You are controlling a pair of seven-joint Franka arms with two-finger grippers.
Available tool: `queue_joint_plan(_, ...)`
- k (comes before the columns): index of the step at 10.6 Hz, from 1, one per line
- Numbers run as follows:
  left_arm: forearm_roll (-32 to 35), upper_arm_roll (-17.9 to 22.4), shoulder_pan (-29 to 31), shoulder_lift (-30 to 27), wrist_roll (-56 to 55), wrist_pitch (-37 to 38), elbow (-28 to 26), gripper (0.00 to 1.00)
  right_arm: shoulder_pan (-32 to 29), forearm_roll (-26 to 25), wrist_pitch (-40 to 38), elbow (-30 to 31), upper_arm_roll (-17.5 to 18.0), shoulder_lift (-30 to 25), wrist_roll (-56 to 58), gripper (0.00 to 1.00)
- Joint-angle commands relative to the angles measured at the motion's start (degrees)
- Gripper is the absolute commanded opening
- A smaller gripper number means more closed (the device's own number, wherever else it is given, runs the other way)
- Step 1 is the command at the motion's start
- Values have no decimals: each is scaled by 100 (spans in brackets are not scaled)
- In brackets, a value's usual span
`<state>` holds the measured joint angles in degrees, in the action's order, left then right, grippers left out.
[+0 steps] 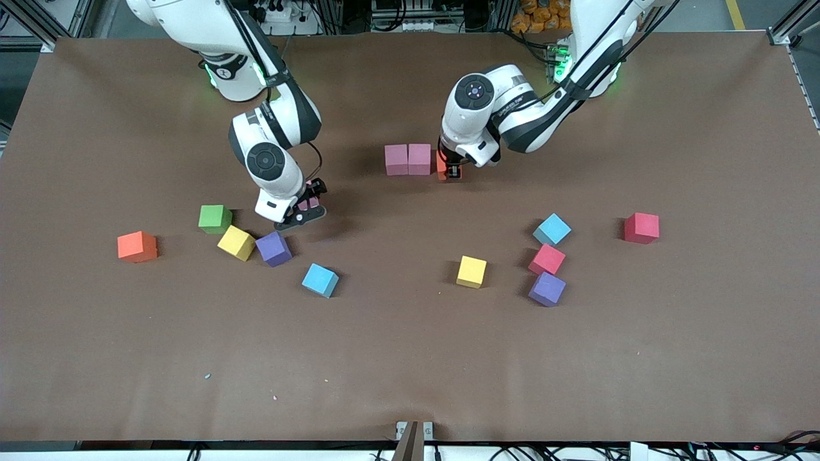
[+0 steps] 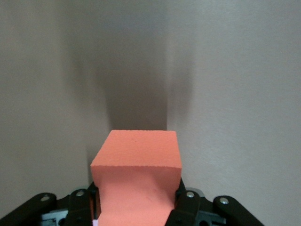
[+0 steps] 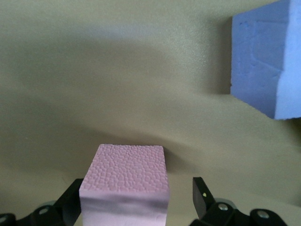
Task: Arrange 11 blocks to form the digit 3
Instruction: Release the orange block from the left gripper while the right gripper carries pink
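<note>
Orange foam is sitting squeezed between the closed fingers of my left gripper (image 1: 450, 170), and I am setting that orange block (image 2: 137, 181) down right beside the 2 pink blocks (image 1: 407, 159) that are starting the top bar of the 3. It looks nearly touching; a narrow gap is showing.

My right gripper (image 1: 306, 206) is hanging low over the table (image 1: 410, 358) near the green cube (image 1: 214, 218), open around a pink block (image 3: 125, 184). One finger (image 3: 202, 195) is showing a gap from the foam, so I am reading that grip as not yet made.

Loose blocks: a second orange (image 1: 137, 246), yellow (image 1: 236, 242), purple (image 1: 273, 248) and blue (image 1: 319, 280) toward the right arm's end; yellow (image 1: 471, 271), blue (image 1: 551, 229), dark pink (image 1: 546, 259), purple (image 1: 546, 289) and red (image 1: 641, 227) toward the left arm's end.

Risks I am watching:
- Left fingers opening could nudge the pink pair and skew the bar.
- Soft foam could cling to a pad and lift.
- The pink block could tilt or shift as my right fingers close.
- Both arms heading to the same build spot could clash.
</note>
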<state>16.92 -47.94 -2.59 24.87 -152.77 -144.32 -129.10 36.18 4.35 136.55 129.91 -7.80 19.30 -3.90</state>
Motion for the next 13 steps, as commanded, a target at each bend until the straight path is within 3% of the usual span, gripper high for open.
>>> queue_joint_plan(1, 188, -66, 75, -211, -86, -376, -379, 0, -58, 171, 21, 8, 59, 39, 56, 39)
queue_joint_plan(2, 276, -66, 75, -193, -86, -552, -492, 0, -32, 189, -22, -27, 68, 39, 22, 12)
queue_joint_plan(3, 303, -66, 75, -132, -86, -762, -546, 0, 3, 320, -136, -88, 68, 22, 4, 1)
queue_joint_plan(7, 303, -31, 40, 62, -218, -1238, -599, 0, 73, 944, -1445, -1115, 68, 39, -49, 1)
queue_joint_plan(13, 1048, 83, -57, 343, -761, -1344, -617, 0, 564, 1130, -1420, -2187, 68, 741, -1547, 1)
